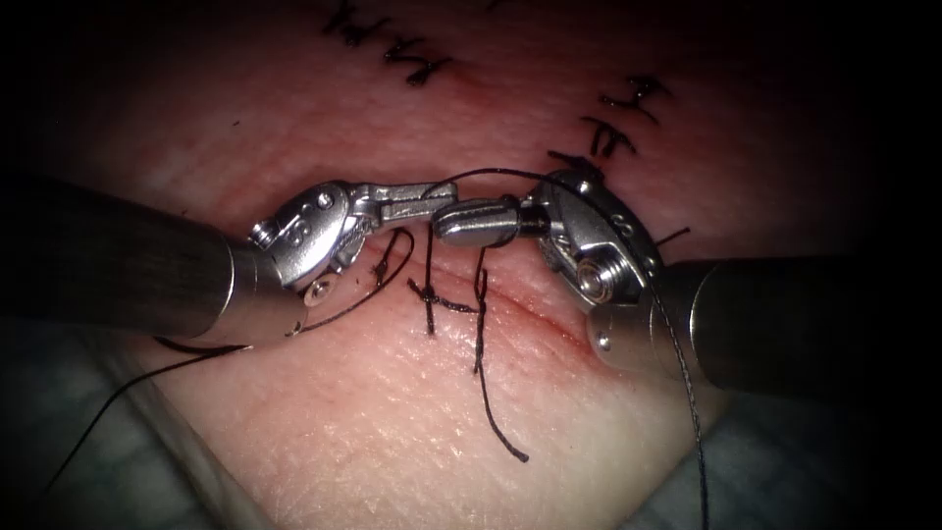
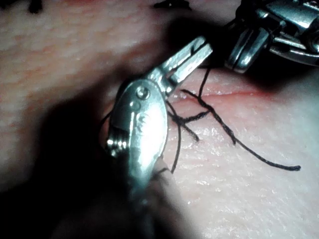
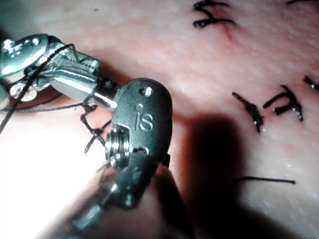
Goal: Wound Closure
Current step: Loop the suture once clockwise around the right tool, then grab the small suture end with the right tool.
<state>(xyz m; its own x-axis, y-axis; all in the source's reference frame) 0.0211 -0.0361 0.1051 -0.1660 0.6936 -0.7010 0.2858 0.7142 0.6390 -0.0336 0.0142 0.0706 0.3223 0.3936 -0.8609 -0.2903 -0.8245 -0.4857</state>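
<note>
Two tools meet tip to tip just above the cut, mid-tissue.

Left side: the left tool comes in low over the tissue with its jaws pressed together on the thread. From that pinch one strand drops straight to a small knot sitting on the cut. The left wrist view shows the same tool narrow and closed, with thread falling from its tip.

Centre: a second strand rises from the cut to the underside of the right tool. Its free end trails loose across the near tissue.

Right side: the right tool's jaws lie together and appear to nip that second strand, though the contact point is shadowed. The right wrist view shows this tool with the long thread crossing in front of the left one. The long strand arcs from the left tool's tip over the right tool's wrist and crosses its shaft near the end, hanging down to the bottom edge of the view. Finished stitches sit on the far tissue. Where the needle lies I cannot tell.

Judgement: this looks like thread work at the knot, not needle work.
- Keep both grips firm.
- Keep any pull level with the tissue and opposed across the cut, so the knot seats flat and does not lift the edges.
- Watch the strand crossing the right wrist, which could snag on the joint.
- Keep the short end from slipping free.
</note>
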